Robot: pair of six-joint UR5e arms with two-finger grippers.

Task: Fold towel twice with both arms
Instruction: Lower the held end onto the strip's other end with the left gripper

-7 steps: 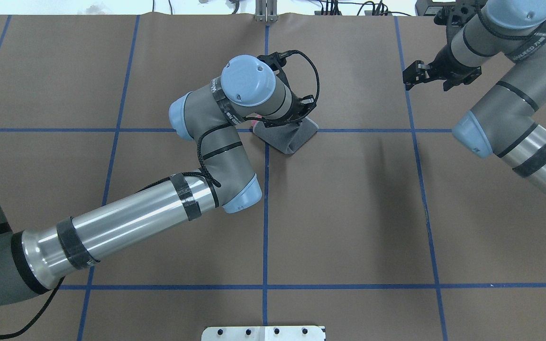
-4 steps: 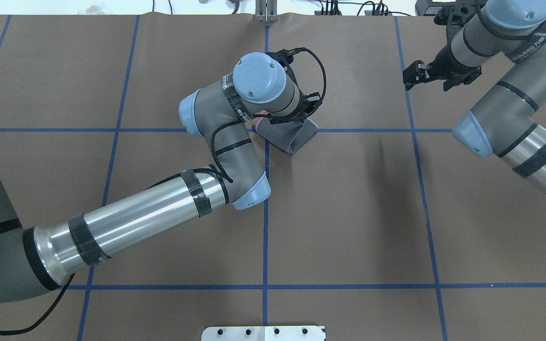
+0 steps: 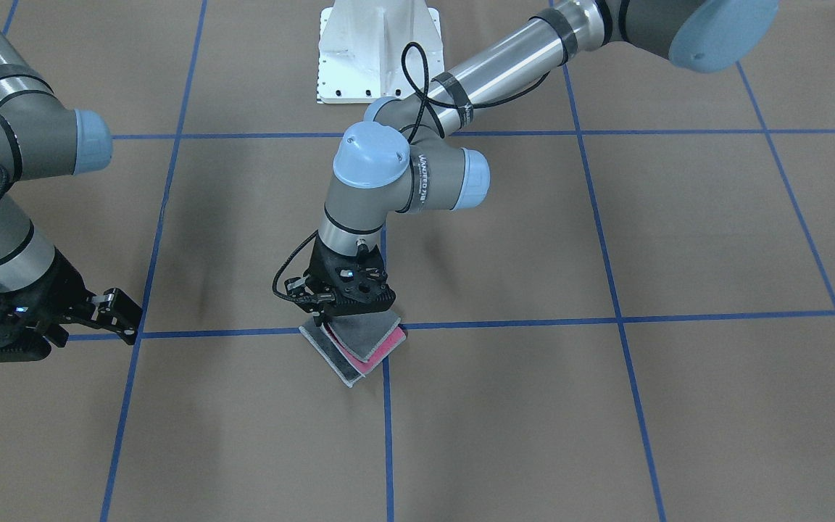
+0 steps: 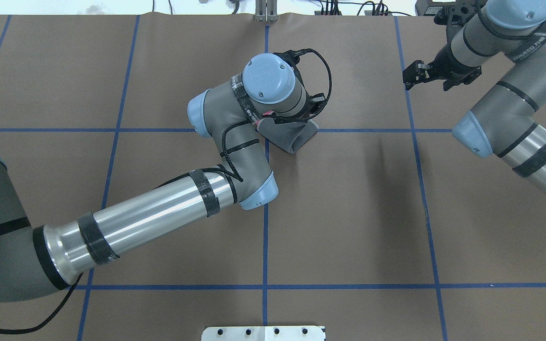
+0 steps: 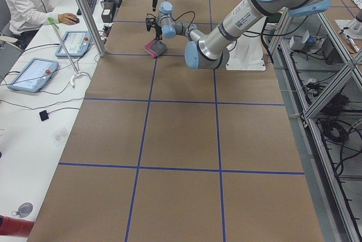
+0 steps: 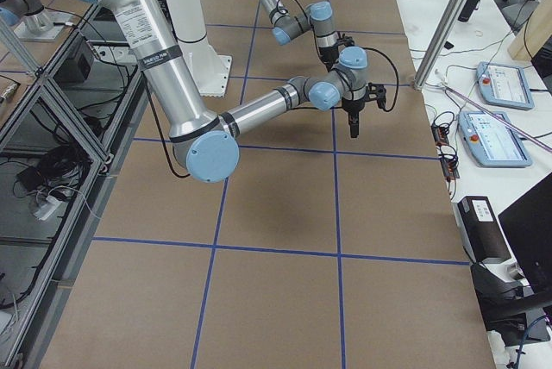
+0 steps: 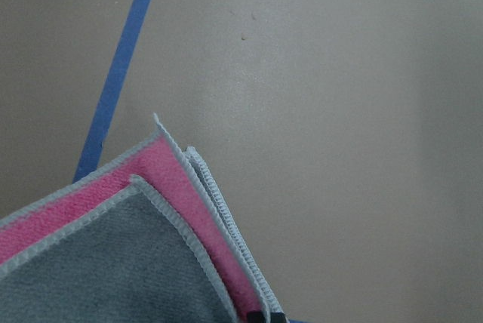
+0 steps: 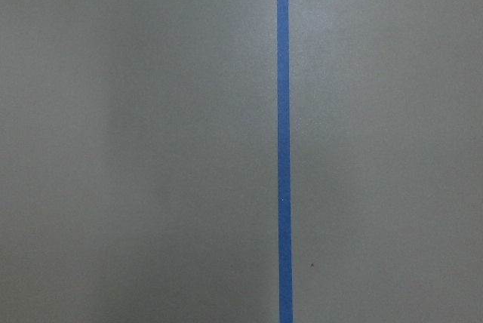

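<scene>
Front-facing view: the towel (image 3: 363, 346) lies folded on the table (image 3: 606, 217) at a crossing of blue lines, pink showing between grey layers. The left gripper (image 3: 349, 303) stands over its edge nearer the robot. Its jaws are closed on the towel. The right gripper (image 3: 124, 315) hangs well off to the side, jaws apart and empty.

Overhead view: the left wrist covers part of the towel (image 4: 294, 137), which looks almost wholly grey here.

Left wrist view: the towel's (image 7: 113, 263) corner up close, its stitched edges stacked and offset (no other view resolves this).

Right wrist view: only bare table and one blue line (image 8: 283, 142).
</scene>
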